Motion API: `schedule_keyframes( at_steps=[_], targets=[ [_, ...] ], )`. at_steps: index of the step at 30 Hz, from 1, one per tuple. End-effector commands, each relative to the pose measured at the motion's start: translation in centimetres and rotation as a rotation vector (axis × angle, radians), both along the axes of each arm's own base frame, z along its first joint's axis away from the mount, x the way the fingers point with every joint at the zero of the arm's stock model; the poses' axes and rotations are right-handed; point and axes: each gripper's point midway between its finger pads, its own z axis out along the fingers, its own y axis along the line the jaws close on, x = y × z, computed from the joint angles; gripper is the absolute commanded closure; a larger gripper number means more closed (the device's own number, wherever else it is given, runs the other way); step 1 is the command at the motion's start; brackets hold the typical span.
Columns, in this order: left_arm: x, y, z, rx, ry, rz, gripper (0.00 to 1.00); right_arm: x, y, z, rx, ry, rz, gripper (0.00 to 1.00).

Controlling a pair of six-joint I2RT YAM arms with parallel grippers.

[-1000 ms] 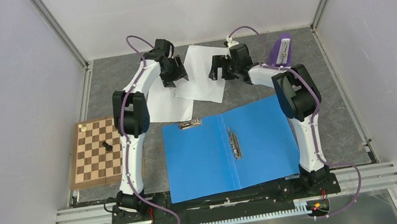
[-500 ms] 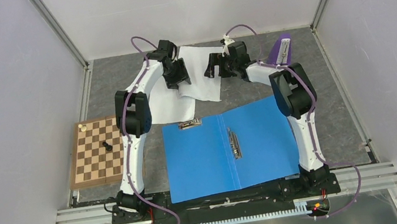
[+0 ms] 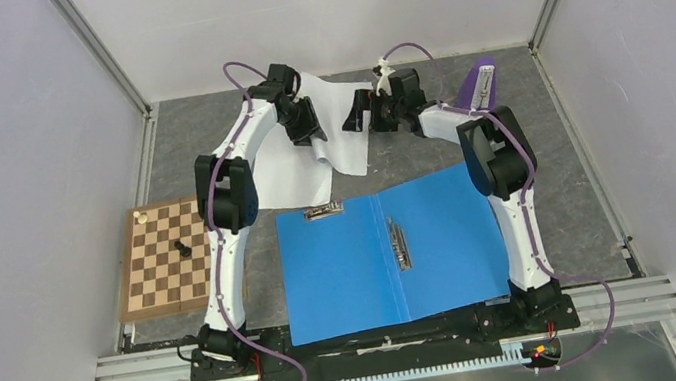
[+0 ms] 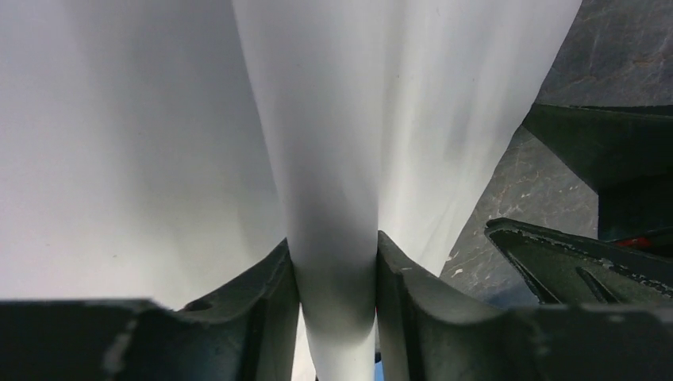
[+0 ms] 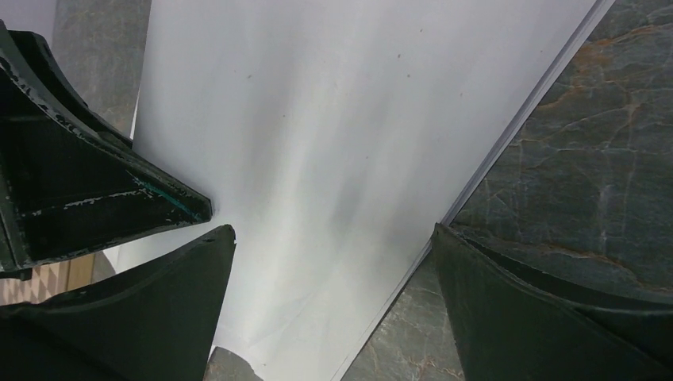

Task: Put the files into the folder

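Left gripper (image 4: 336, 274) pinches buckled thin white paper sheet (image 4: 373, 143) | right gripper (image 5: 333, 262) spread wide, empty | your risk: creasing, or slipping before open bright-blue plastic folder (image 3: 346, 270).

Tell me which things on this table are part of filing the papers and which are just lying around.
Part of the job:
- white sheets, one pinched by the left tool
- open blue folder
- right tool, open over a sheet

Lying about:
- chessboard with a black piece
- purple object
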Motion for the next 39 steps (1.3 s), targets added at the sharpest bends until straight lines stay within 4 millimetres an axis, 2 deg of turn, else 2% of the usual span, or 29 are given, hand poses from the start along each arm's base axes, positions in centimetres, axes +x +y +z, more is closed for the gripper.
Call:
schedule_keyframes(
  at_steps=[1,7,12,18,26,30,34,39],
  targets=[
    [0.5,-0.6,2.1,-0.074,-0.004,0.028,0.61,-2.1,0.2,-2.6,0.034,0.131,0.021,0.02],
    [0.5,-0.6,2.8,-0.113,0.001,0.035,0.73,-2.0,-0.4,-1.9,0.062,0.132,0.003,0.02],
    [0.5,-1.0,4.2,-0.175,-0.013,0.027,0.82,-1.9,-1.5,-1.2,0.107,0.134,-0.029,0.02],
    [0.3,-1.9,7.5,-0.287,-0.051,0.023,0.96,-1.9,-3.2,-0.6,0.190,0.163,-0.087,0.02],
    [-0.1,-3.4,13.5,-0.452,-0.123,0.019,0.98,-2.6,-3.8,1.3,0.255,0.165,-0.129,0.02],
    [-0.5,-3.9,16.1,-0.515,-0.150,0.019,0.98,-2.6,-3.8,3.6,0.348,0.156,-0.140,0.02],
    [-1.0,-4.0,17.9,-0.547,-0.165,0.021,0.98,-2.8,-3.6,7.6,0.523,0.124,-0.152,0.02],
    [-2.0,-3.8,20.1,-0.565,-0.190,0.020,0.98,-4.6,-4.1,12.9,0.766,0.073,-0.158,0.02]
  ],
)
